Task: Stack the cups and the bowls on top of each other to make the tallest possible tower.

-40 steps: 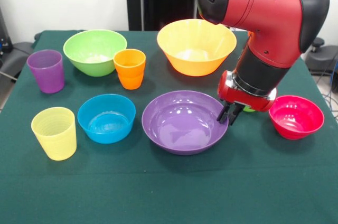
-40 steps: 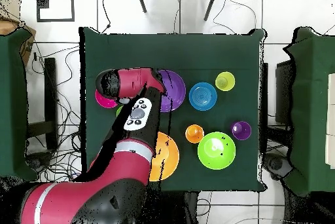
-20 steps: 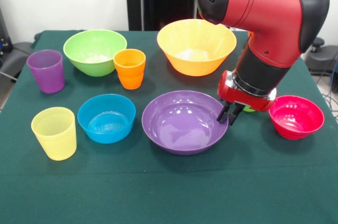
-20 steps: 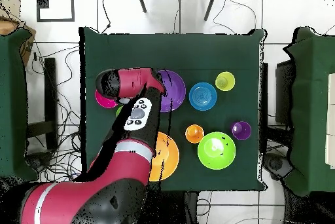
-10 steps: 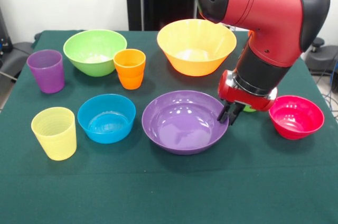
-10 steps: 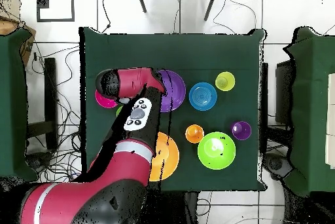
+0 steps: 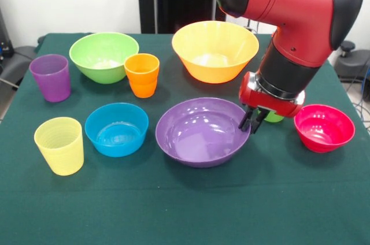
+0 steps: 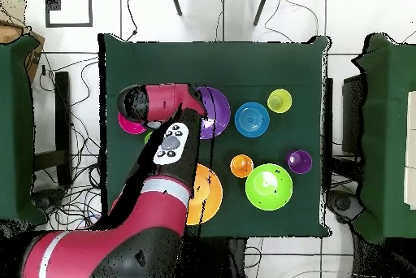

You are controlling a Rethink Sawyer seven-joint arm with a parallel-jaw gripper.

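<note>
Front view: the gripper [image 7: 252,122] sits at the right rim of the purple bowl [image 7: 199,132], its dark fingers [image 7: 247,121] drawn narrow and pinched on that rim, one inside and one outside as far as can be told; the bowl looks tipped a little, right side up. No brand, label or writing can be read on anything. A scrap of green cup [image 7: 273,118] shows behind the gripper, mostly hidden by the arm [image 7: 289,19]. The pink bowl [image 7: 324,127] is at right, near the table [image 7: 185,210] edge. The orange-yellow bowl [image 7: 215,50] stands at upper centre, just behind the purple one. To the left are the blue bowl [image 7: 117,129], yellow cup [image 7: 59,145], orange cup [image 7: 142,74], green bowl [image 7: 104,56] and purple cup [image 7: 50,77]. The whole lower strip of cloth is open room. In the overhead view the arm covers the table's left part
</note>
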